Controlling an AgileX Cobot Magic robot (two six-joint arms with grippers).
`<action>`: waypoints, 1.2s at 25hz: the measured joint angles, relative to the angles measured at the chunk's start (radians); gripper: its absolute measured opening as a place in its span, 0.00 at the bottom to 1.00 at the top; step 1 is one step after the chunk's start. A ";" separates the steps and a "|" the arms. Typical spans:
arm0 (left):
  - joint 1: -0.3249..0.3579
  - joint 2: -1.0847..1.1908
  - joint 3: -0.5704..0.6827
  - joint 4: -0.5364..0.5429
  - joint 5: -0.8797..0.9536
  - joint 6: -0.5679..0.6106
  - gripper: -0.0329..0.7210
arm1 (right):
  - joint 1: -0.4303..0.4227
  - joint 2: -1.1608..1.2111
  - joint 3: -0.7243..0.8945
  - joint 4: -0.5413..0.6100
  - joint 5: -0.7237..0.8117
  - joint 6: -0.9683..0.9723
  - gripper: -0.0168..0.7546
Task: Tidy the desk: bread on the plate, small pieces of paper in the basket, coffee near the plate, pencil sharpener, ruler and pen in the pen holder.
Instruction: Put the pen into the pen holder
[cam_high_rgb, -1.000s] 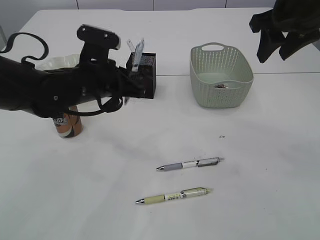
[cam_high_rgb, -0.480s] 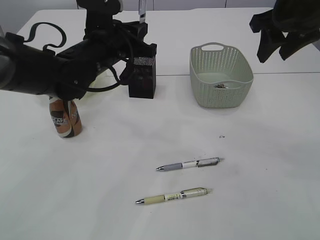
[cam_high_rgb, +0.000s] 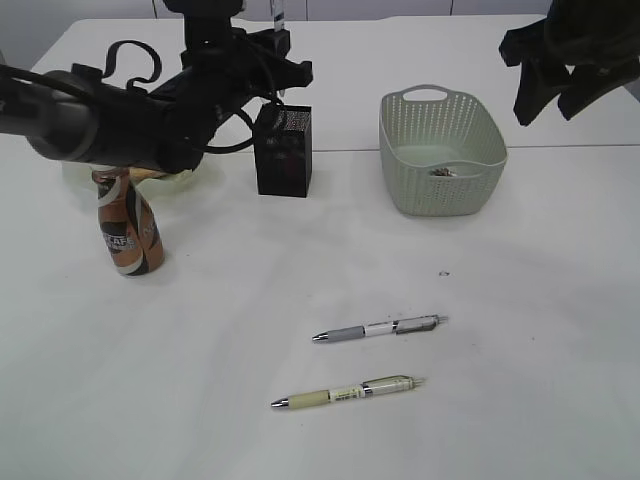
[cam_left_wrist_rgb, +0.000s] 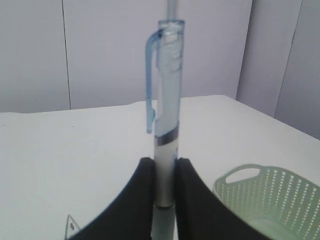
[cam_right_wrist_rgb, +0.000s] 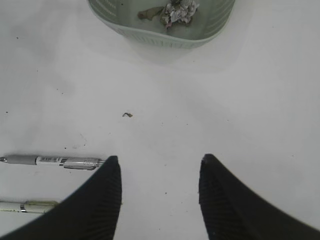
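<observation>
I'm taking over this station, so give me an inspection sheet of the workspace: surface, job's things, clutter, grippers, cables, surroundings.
Surface: white desk with a thin seam; a small dark speck lies on it.
Job's things: blue clear pen held upright; grey pen and yellowish pen lie on the desk; pen holder upright; basket holds crumpled paper; coffee bottle stands beside the plate, which the arm mostly hides.
Clutter: nothing seen.
Grippers: left gripper shut on the blue clear pen, above the pen holder; right gripper open, empty, raised.
Cables: black cable loops on the left arm.
Surroundings: pale wall panels.
</observation>
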 joint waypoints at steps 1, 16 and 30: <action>0.000 0.016 -0.015 0.000 0.000 -0.006 0.13 | 0.000 0.000 0.000 0.000 -0.002 -0.002 0.50; 0.024 0.148 -0.156 0.000 0.054 -0.033 0.13 | 0.000 0.000 0.000 0.000 -0.002 -0.015 0.50; 0.032 0.163 -0.161 0.013 0.097 -0.034 0.13 | 0.000 0.000 0.000 0.000 -0.002 -0.018 0.50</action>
